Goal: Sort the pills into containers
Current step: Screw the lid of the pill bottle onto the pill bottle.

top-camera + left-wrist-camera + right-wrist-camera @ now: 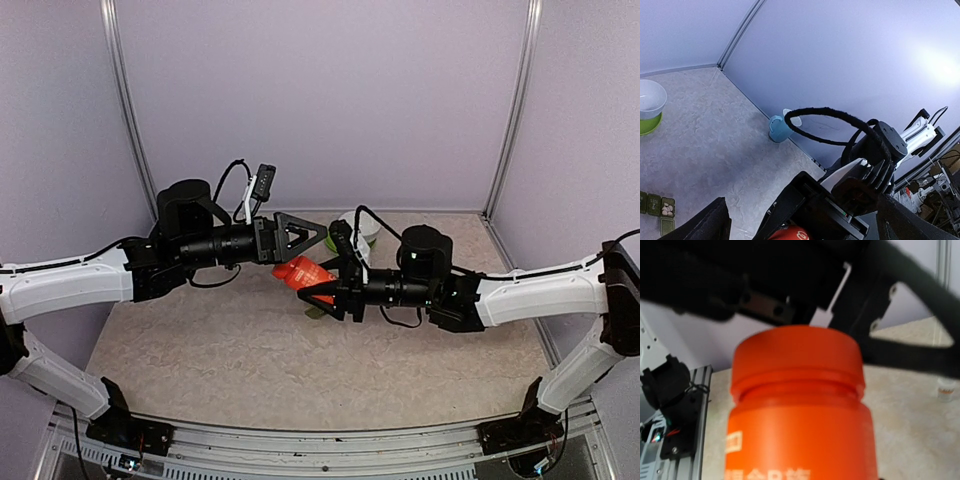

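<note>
Lilac walls close in a beige marbled counter [200, 350]. Above its middle we see the right gripper [335, 288] clenched on a red-orange cylindrical plastic bottle [300, 272], which is tilted. The left gripper [312, 238] sits at the bottle's cap end with its fingers [715, 225] spread wide, released.

The small dark green plastic strip of three joined square containers [654, 205] lies on the counter just near of the bottle, mostly hidden by the right gripper in the top view. From the left wrist we see white pills [667, 207] in one end compartment.

Farther back stands a white round bowl [647, 100] on a lime green plate [647, 125]. A light blue plastic cup [779, 128] stands against a wall.
</note>
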`<state>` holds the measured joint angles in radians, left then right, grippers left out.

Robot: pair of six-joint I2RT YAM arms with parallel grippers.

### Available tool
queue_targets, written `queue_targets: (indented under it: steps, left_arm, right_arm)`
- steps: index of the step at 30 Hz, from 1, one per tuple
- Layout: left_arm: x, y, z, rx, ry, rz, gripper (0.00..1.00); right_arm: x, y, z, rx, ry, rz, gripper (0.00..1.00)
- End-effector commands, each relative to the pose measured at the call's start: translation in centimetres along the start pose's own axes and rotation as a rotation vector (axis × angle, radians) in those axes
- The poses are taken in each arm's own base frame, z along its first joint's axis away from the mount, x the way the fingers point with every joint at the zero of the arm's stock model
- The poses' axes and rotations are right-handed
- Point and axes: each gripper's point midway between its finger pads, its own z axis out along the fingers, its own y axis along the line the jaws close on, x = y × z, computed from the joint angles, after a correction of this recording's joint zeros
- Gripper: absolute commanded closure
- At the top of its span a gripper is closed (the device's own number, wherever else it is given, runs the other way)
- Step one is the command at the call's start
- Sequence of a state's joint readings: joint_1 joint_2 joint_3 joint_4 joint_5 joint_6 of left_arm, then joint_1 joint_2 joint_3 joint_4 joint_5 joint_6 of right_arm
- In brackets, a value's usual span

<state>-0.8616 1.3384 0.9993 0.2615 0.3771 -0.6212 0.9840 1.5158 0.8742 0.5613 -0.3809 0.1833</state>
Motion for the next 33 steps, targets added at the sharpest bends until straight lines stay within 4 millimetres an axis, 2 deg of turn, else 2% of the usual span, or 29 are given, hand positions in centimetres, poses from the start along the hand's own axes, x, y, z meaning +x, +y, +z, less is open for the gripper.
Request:
queue_targets:
  steps: [1,7,11,14,23,33]
  left_arm:
    - [-1.8,-2.3,-0.7,0.052,-0.046,0.045,0.01]
    - [-1.5,-1.2,-1.2,-0.002,-0.04,0.042,0.01]
    - [-0.9,-1.0,-1.3,-0.001,-0.024,0.032,0.01]
    - [-0.6,-1.2,-1.2,0.009,-0.012,0.029,0.01]
    - [-1.2,-3.3,-1.4,0.081,-0.036,0.058,0.01]
    - [-2.1,-4.1,-1.8,0.096,-0.06,0.084,0.01]
  right_arm:
    - [-1.7,0.2,-0.3,0.014,-0.036,-0.017,0.81]
    - [-4.2,-0.2,-2.4,0.09,-0.09,-0.062,0.81]
    - [-5.2,-1.3,-3.7,0.163,-0.117,-0.079,0.81]
    - [-5.4,-2.3,-3.9,0.209,-0.117,-0.075,0.81]
    - [-3.4,-3.1,-1.5,0.199,-0.047,-0.05,0.81]
    - [-0.7,-0.8,1.2,0.087,0.018,-0.026,0.81]
